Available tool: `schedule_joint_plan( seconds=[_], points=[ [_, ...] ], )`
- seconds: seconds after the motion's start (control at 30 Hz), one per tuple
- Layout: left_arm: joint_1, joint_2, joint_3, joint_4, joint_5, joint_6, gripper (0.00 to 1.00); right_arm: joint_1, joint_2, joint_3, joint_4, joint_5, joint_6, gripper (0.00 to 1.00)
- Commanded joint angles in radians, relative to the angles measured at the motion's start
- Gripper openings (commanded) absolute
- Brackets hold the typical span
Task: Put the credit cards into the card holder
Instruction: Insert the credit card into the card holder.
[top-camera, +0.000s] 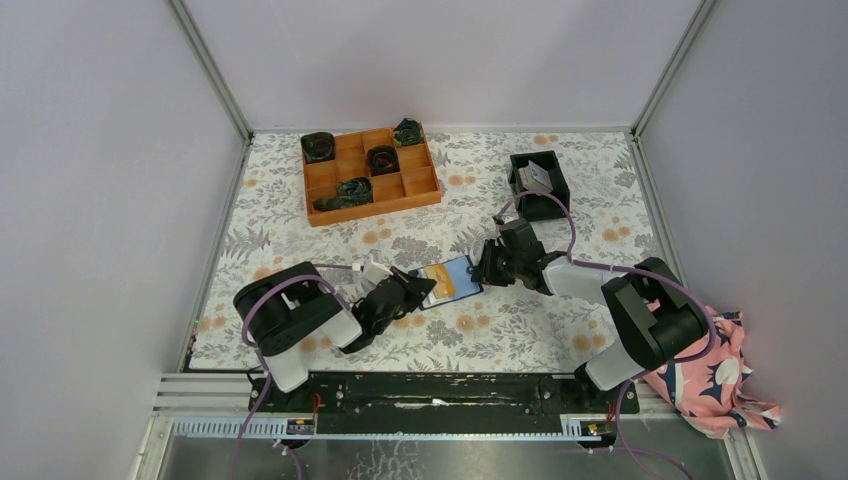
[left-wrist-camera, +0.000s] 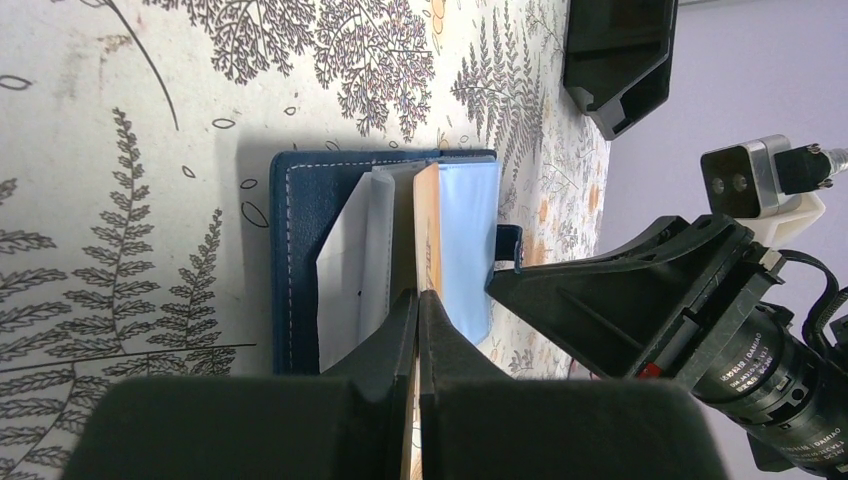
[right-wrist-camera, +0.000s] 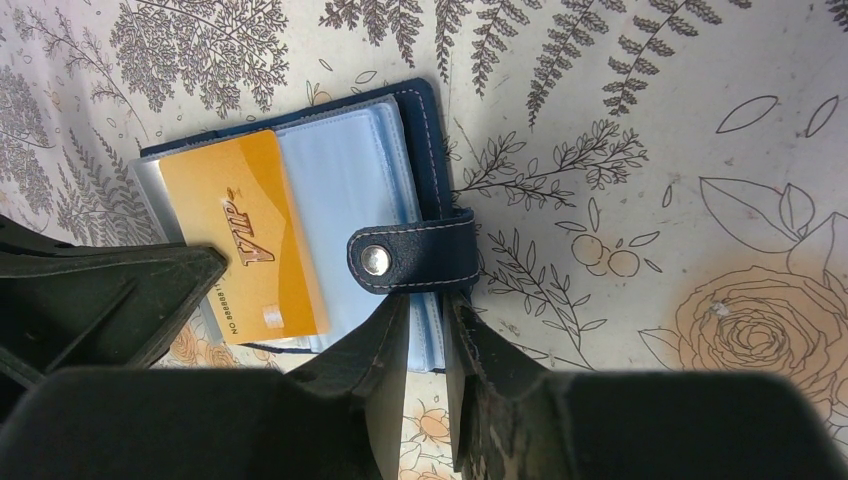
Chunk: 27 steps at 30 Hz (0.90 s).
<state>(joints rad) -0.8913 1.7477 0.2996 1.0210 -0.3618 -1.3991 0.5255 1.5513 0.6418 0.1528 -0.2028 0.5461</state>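
Roughly, you are midway through one card: the card holder (right-wrist-camera: 428, 140) lies open on the surface (right-wrist-camera: 650, 90) between the two arms. One yellow-orange card (right-wrist-camera: 245, 235) lies across its pale blue sleeves, seemingly part-way into a slot, though how deep it sits cannot be told. At least one grey card (top-camera: 540, 176) appears to wait in the black bin (top-camera: 522, 165), so I judge most of the job is left. Your left hand (left-wrist-camera: 418, 300) reaches in low from the near-left, fingers pressed together on the card's end. Your right hand (right-wrist-camera: 427, 315) comes in from the opposite side, pinching the holder's sleeve edge just beside the snap tab (right-wrist-camera: 410, 255), apparently to steady it.
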Motion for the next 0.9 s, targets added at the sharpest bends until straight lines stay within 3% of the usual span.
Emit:
schedule_joint_plan(
  seconds=[0.0, 0.87],
  points=[
    [-0.007, 0.032, 0.009, 0.018, 0.012, 0.032, 0.0, 0.003, 0.029, -0.008, 0.003, 0.002, -0.014, 0.26],
    [-0.034, 0.106, 0.054, 0.012, 0.046, 0.048, 0.0, 0.002, 0.04, -0.003, 0.001, -0.001, -0.017, 0.26]
  ],
)
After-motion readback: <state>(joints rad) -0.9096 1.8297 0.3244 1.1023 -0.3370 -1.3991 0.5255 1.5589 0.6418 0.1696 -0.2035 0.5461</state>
